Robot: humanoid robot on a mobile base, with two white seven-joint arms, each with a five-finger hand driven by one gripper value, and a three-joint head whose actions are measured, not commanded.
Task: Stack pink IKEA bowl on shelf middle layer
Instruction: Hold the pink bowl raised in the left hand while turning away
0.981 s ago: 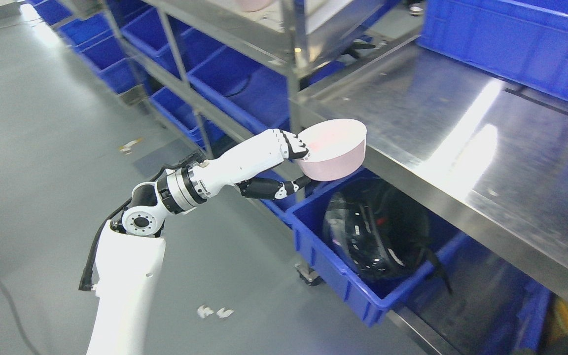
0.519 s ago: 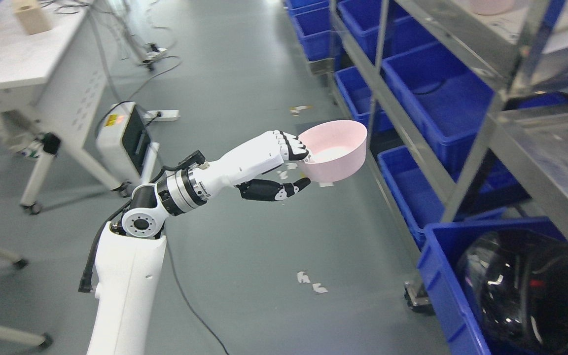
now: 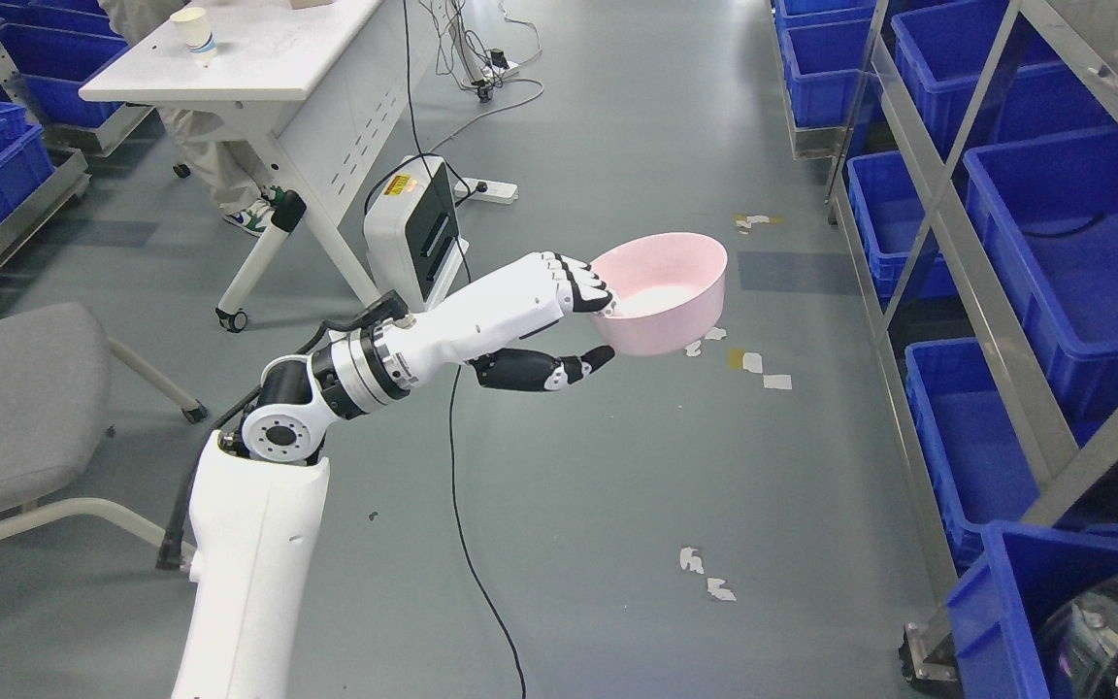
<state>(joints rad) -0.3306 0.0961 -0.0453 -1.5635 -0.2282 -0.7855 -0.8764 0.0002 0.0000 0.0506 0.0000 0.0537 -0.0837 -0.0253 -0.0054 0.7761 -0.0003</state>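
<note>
My left hand point(image 3: 586, 325) is shut on a pink bowl point(image 3: 666, 306), fingers over its near rim and thumb under its base. It holds the bowl upright in the air above the grey floor, in the middle of the head view. The metal shelf rack point(image 3: 967, 252) stands along the right edge, to the right of the bowl and well apart from it. My right arm is out of view.
Blue bins point(image 3: 1073, 243) fill the rack's lower levels; a bin at the lower right holds a black helmet point(image 3: 1102, 641). A white table point(image 3: 258, 49) with a paper cup point(image 3: 196, 29), a white box unit point(image 3: 413, 233), cables and a grey chair point(image 3: 6, 408) stand at left.
The whole picture has swung right, so the camera has turned away from the shelf. The bowl stays in my left hand at the same place in the picture.
</note>
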